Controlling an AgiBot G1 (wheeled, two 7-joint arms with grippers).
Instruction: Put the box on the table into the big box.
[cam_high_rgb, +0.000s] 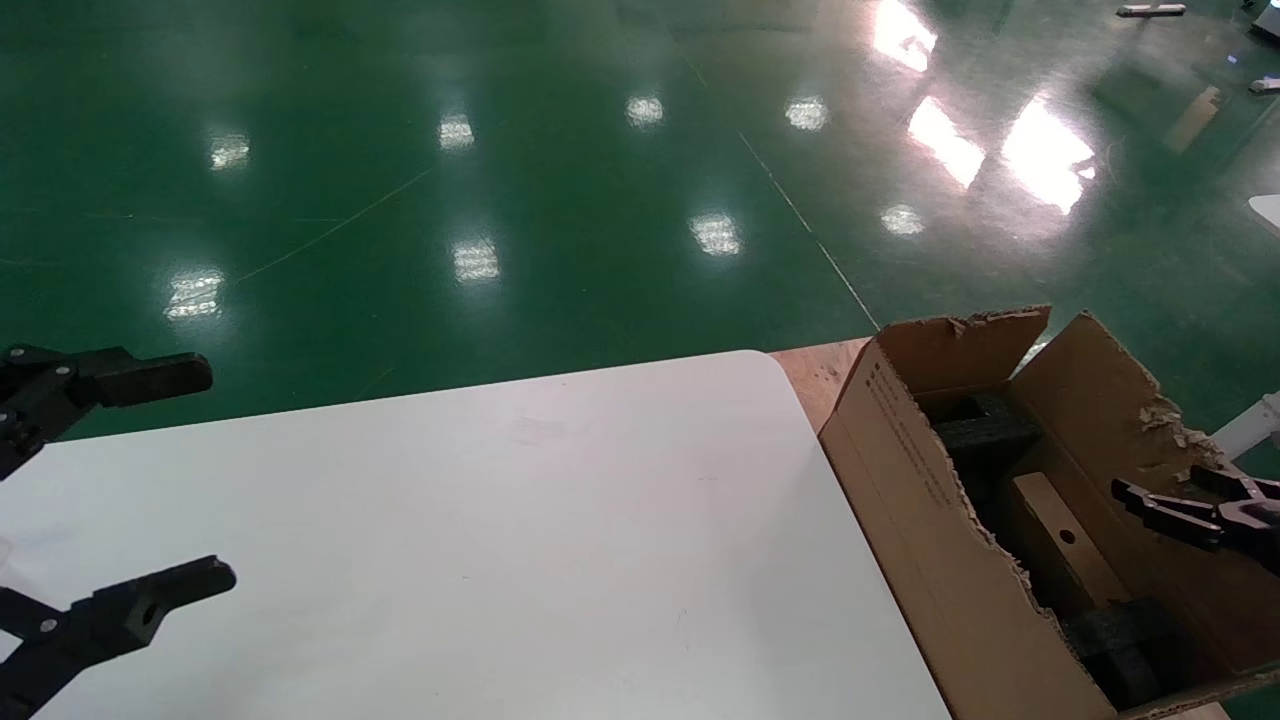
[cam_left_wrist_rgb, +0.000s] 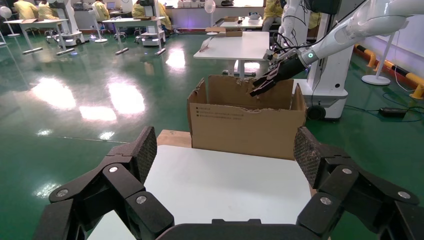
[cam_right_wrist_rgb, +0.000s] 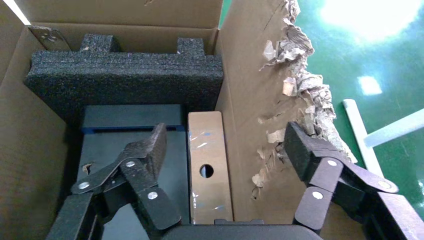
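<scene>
Clearly the job looks all but done. Largest first: the glossy green floor (cam_high_rgb: 400, 200) fills the upper half of the head view, and below it the flat white worktop with rounded corners (cam_high_rgb: 500, 540) spreads across the lower left and centre, with nothing lying on its visible surface. At the lower right of that view, just beside the worktop's edge, stands the large brown corrugated carton with ragged torn flaps (cam_high_rgb: 920, 520), which seems to rest on a pale wooden board (cam_high_rgb: 815, 375) showing at the worktop's corner. Inside the carton sit black foam blocks (cam_right_wrist_rgb: 125, 75), and the small brown rectangular box with a round hole in its smooth face (cam_right_wrist_rgb: 207, 167) lies flat among them, close against the carton's torn inner wall.

The right tool (cam_right_wrist_rgb: 225, 150) hangs over the carton's opening directly above the small box, its jaws spread wide and holding nothing; in the right wrist view one finger sits over the dark insert and the other by the shredded cardboard edge. I judge that only the withdrawal of this arm remains, and the ragged flap beside that finger is the one thing it could snag on.

The left tool (cam_high_rgb: 170, 480) is parked at the left edge of the head view over the worktop, likewise released and empty.
</scene>
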